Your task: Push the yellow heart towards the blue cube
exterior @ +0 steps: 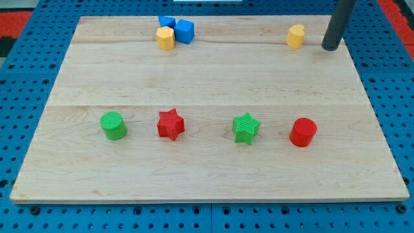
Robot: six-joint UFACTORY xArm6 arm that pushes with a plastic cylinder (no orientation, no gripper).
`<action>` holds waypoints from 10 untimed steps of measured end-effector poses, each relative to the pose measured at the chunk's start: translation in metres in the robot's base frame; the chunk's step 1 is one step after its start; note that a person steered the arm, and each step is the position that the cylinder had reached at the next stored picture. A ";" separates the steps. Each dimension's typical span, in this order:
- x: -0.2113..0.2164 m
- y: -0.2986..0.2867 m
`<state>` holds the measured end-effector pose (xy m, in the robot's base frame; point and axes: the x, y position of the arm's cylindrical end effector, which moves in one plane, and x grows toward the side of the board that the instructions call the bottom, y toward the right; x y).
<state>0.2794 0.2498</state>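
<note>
— Where is my tip (330, 46) right now?

— Near the view's top right corner of the table (207, 84), just to the right of the yellow heart (295, 35). There is a small gap between them, so they are not touching.

— And the blue cube (185, 31)?

— At the view's top, left of centre, well apart from the heart. A yellow hexagon block (165, 38) touches it on its left, and a second blue block (166, 22) sits just behind that one; its shape is hard to make out.

— What about a pincer, spread or pressed together?

— The arm ends in a plain dark rod; no pincer shows at all, so there is nothing to report on that.

— Anything else on the table?

— A row across the lower half, from the view's left to right: a green cylinder (114, 125), a red star (171, 124), a green star (246, 128) and a red cylinder (303, 132), each standing apart from the next.
</note>
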 end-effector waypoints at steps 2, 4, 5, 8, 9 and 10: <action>-0.031 -0.044; -0.019 -0.078; -0.014 -0.091; -0.005 -0.128; -0.009 -0.146; -0.021 -0.160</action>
<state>0.2588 0.0903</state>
